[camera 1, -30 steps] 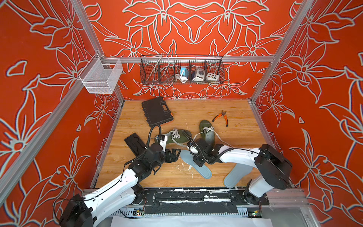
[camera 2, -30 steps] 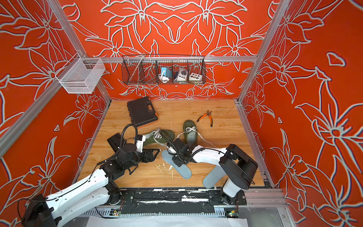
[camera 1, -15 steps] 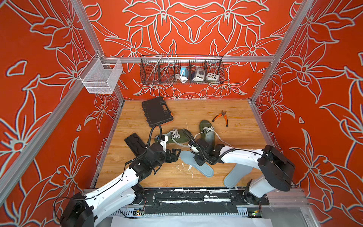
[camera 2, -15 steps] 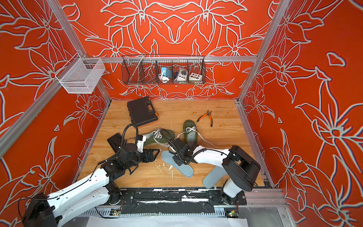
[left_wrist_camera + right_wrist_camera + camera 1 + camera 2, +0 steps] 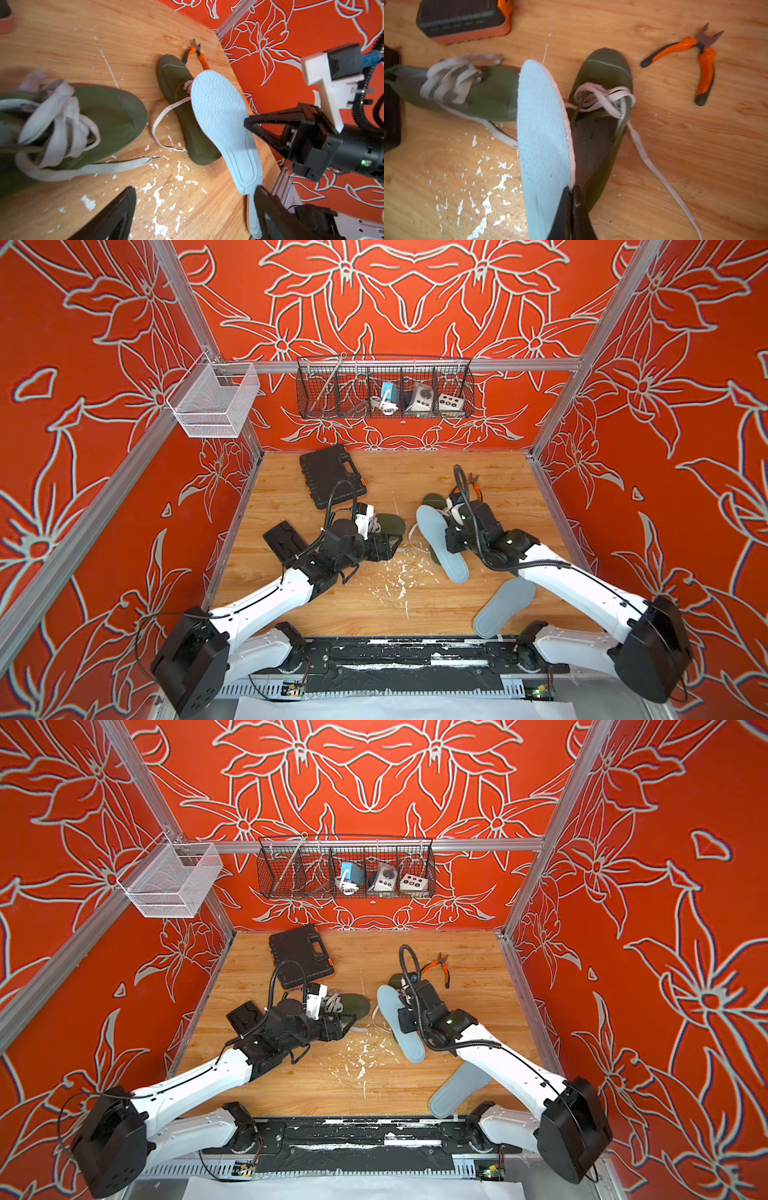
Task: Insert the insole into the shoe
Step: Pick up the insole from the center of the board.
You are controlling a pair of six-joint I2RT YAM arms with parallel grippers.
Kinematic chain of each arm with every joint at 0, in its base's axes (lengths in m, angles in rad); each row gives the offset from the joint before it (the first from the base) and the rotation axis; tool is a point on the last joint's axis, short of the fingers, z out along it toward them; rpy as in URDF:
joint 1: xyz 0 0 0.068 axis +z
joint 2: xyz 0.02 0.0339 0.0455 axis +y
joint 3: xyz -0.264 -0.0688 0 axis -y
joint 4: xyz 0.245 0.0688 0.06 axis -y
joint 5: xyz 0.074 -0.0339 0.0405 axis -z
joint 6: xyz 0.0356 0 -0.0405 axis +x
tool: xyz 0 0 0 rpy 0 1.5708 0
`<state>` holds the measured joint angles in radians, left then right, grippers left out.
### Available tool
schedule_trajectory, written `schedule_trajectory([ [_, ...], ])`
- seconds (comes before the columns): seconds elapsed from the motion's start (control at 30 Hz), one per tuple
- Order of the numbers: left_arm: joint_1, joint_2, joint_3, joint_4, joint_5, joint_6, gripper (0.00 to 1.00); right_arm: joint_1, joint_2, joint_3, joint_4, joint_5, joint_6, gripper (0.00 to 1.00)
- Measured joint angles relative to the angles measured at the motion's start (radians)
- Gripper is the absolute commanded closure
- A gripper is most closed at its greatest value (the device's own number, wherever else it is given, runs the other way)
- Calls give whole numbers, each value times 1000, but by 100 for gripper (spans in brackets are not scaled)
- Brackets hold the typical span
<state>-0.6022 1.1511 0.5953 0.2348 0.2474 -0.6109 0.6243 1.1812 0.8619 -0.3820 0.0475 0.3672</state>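
Lab robot cell: aluminium frame (image 5: 519, 364), orange floral walls (image 5: 415, 290), wooden floor (image 5: 415, 614), hanging wire basket (image 5: 324, 393).

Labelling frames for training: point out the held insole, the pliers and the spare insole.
held insole (image 5: 542, 124), right wrist view, blue top face
pliers (image 5: 705, 70), right wrist view, orange handle
spare insole (image 5: 503, 608), a top view, its middle

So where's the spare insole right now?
In both top views the spare insole lies flat at the near edge of the table, right beside the right arm.
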Motion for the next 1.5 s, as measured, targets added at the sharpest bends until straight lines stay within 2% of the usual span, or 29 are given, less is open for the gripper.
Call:
schedule_trajectory([
  [0.3,3,200,127,141,112,-23,14,-131,20,89,6,-212,52,100],
  [0.47,23,297,177,220,161,-61,23,-142,60,129,19,-312,69,100],
  [0.63,49,369,206,278,191,-98,26,-142,84,142,30,-385,73,100],
  [0.77,78,411,212,338,224,-145,40,-142,98,147,39,-433,75,100],
  [1.0,90,464,256,391,278,-196,89,-142,148,158,66,-489,65,100],
  [1.03,90,466,257,397,283,-203,94,-142,154,158,68,-490,61,96],
  [1.07,91,466,259,402,287,-207,98,-142,160,160,69,-491,55,87],
  [1.1,91,466,260,404,290,-217,100,-142,164,163,68,-491,49,74],
  [1.13,91,466,262,404,290,-218,100,-142,168,167,68,-491,39,52],
  [1.17,92,466,267,401,292,-225,100,-142,170,170,69,-491,26,40],
  [1.23,92,466,277,395,293,-234,100,-143,168,171,77,-487,-5,24],
  [1.3,92,466,286,393,293,-250,100,-143,163,169,85,-479,-31,13],
  [1.33,92,466,290,391,293,-261,100,-142,158,167,98,-471,-48,12],
  [1.4,93,467,298,383,292,-287,100,-142,139,151,131,-462,-71,2],
  [1.5,97,472,307,371,293,-340,100,-133,97,103,195,-443,-114,1],
])
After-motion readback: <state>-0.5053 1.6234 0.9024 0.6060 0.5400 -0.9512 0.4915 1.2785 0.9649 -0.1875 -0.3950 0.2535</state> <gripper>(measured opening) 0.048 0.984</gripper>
